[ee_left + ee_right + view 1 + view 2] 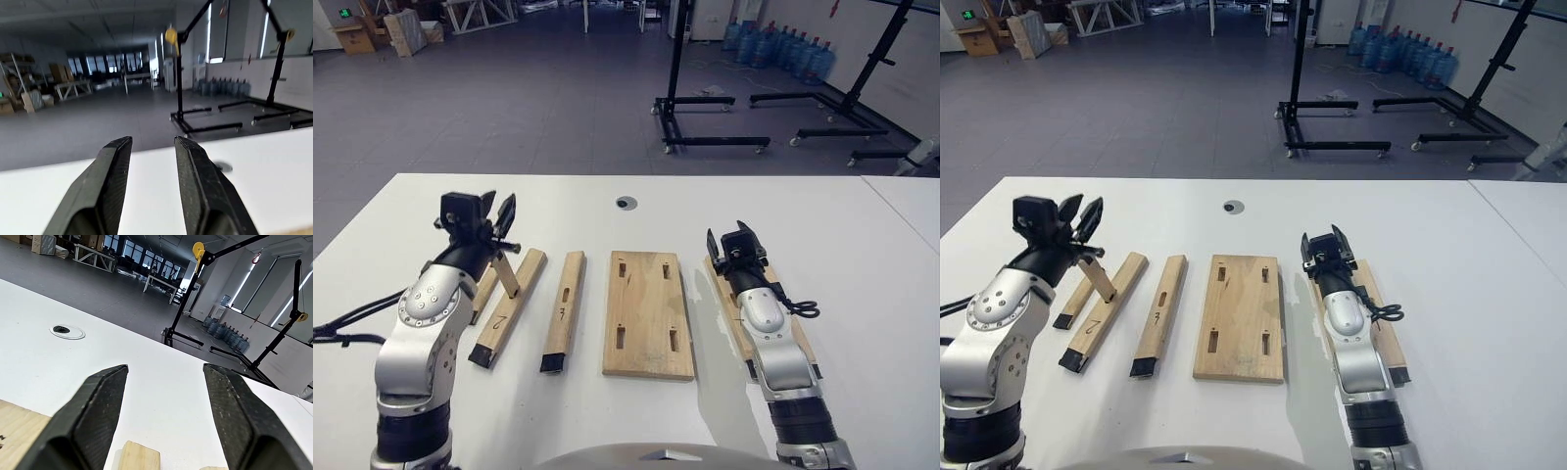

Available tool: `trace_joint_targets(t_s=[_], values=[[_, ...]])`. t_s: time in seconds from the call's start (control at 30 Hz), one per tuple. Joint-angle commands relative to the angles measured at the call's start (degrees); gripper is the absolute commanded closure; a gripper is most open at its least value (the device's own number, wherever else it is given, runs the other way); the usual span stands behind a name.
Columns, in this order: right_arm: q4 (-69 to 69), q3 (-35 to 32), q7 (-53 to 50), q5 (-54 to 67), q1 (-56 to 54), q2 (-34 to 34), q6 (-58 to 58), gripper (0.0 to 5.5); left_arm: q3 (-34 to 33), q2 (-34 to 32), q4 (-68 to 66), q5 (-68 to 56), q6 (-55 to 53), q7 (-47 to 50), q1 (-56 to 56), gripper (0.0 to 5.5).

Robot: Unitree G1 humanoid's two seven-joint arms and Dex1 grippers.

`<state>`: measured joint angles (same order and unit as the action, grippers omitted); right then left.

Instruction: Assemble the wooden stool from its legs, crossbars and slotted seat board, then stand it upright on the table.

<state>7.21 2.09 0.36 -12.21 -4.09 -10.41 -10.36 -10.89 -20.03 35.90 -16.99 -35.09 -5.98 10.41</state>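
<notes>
Jaws: both pairs apart, gripping nothing.
Left gripper (499, 206): above the wooden legs (565, 308) left of the seat board (648, 313).
Right gripper (728, 233): over wood just right of the board.

The left gripper (152, 143) hangs above the white table (274, 171), its two black fingers (110, 186) parted with nothing between them; a round cable port (224, 167) sits in the tabletop just beyond; farther back, on the dark floor, stand a black wheeled frame (179, 83) and a row of water bottles (222, 88).
</notes>
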Motion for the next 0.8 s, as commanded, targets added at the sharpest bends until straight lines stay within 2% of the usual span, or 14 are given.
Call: trace_joint_targets(t_s=[0.03,0.23,0.47,0.63,0.8], values=[[-1.3,0.0,0.2,0.1,-1.6,0.0,0.5,2.68,-2.6,-0.4,-2.3,-0.9,-2.5,1.7,7.7,3.94],[-2.1,0.4,1.0,0.0,-2.1,-0.4,0.7,2.68,-4.8,-0.3,-7.1,-0.7,-1.9,1.6,8.8,3.94],[-1.3,0.4,1.9,-0.1,-1.4,-0.8,0.2,2.68,-2.9,1.0,-8.7,0.5,-0.6,1.1,5.3,3.94],[-1.7,1.1,2.8,-0.2,-2.3,-1.0,-0.4,2.68,3.1,2.2,-22.9,6.6,9.6,-2.0,-5.7,3.94],[-1.5,0.9,3.6,-0.1,-2.6,-1.5,-0.6,2.68,3.4,2.2,-31.2,8.6,17.3,-3.6,-7.7,3.94]])
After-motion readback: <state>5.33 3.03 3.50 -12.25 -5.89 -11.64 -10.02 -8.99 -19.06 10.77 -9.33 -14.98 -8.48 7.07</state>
